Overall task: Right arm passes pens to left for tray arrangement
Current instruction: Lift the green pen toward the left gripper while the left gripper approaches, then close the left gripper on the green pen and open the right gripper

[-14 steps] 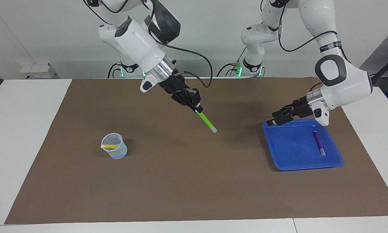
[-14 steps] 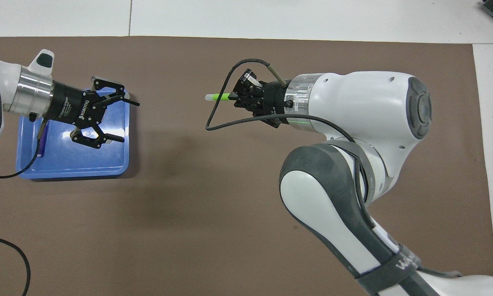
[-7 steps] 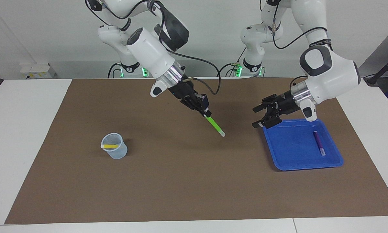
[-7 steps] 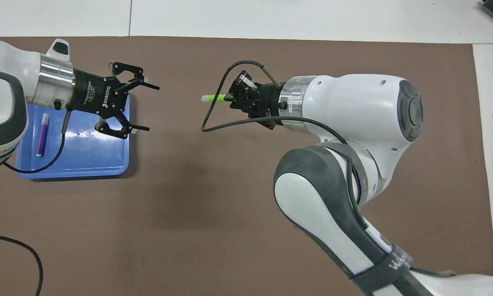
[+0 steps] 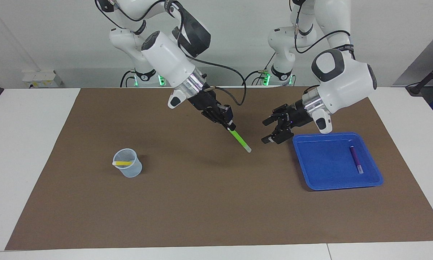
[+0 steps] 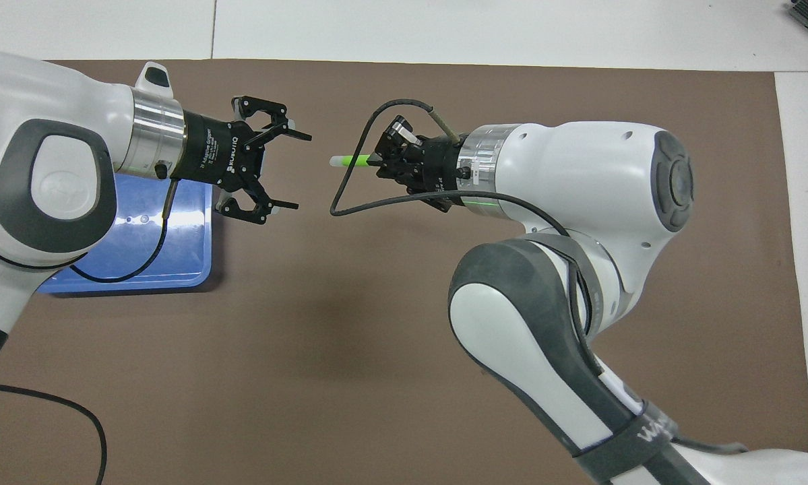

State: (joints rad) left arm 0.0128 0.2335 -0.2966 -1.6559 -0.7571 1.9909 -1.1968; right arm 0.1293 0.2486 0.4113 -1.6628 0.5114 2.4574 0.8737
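My right gripper (image 5: 228, 125) (image 6: 377, 160) is shut on the green pen (image 5: 240, 140) (image 6: 354, 160) and holds it in the air over the middle of the mat, whitish tip toward the left gripper. My left gripper (image 5: 268, 131) (image 6: 300, 170) is open, in the air beside the blue tray (image 5: 310, 169) (image 6: 181, 269), a short gap from the pen's tip. The purple pen (image 5: 355, 159) lies in the tray, hidden by the left arm in the overhead view. The yellow pen (image 5: 122, 163) sits in a translucent cup (image 5: 128, 169) toward the right arm's end.
A brown mat (image 5: 202, 202) (image 6: 323, 337) covers the table's middle, with white table (image 5: 25, 144) around it. The right arm's cable (image 6: 370, 202) loops beside its gripper.
The left gripper has moved from over the tray's edge toward the green pen's tip, staying open. The right gripper moved a little toward it earlier and now holds still.
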